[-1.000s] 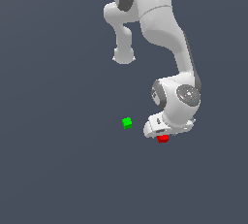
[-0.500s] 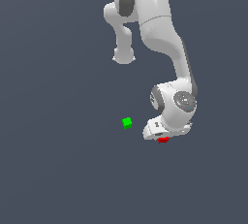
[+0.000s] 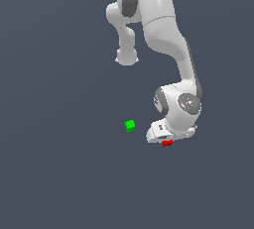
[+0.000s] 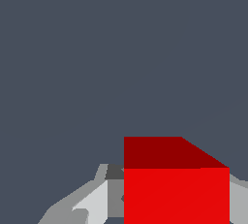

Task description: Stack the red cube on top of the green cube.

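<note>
The arm bent down from its base, with the gripper [image 3: 165, 141] low over the plain grey floor [image 3: 59, 173]. The red cube [image 3: 167, 143] sat right under the gripper body, only its lower edge showing in the exterior view. In the wrist view the red cube [image 4: 176, 189] filled the space between the two fingers [image 4: 92, 203], one pale finger visible on each side of it and close against its faces. Whether the pads were actually pressing on it could not be told; the fingers stood about a cube's width apart.

The green cube [image 3: 130, 125] lay on the floor near the red cube, toward the exterior view's left of it and slightly farther up the picture, well clear of the gripper and touching nothing else. It did not appear in the wrist view.
</note>
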Robot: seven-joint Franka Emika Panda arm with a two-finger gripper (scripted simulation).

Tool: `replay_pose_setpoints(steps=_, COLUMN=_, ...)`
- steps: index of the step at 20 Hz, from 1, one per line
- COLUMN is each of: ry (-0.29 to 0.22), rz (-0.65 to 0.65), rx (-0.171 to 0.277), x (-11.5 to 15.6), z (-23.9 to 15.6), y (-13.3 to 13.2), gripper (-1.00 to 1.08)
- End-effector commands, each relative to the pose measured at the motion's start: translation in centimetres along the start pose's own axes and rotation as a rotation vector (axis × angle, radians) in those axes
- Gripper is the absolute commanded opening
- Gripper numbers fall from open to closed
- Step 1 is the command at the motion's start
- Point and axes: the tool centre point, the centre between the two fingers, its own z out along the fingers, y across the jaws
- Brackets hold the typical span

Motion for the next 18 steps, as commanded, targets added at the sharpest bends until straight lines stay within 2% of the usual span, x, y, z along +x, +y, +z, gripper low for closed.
replay_pose_setpoints(steps=1, ry=0.000, rz=0.000, rx=0.000, x=0.0, z=0.0, y=0.0, gripper=-1.00)
replay_pose_setpoints(steps=8, ry=0.000, rz=0.000, rx=0.000, x=-0.1, z=-2.1, y=0.0, gripper=-1.00)
replay_pose_setpoints(steps=18, ry=0.001, rz=0.000, rx=0.000, x=-0.2, z=-8.7, y=0.0, gripper=-1.00)
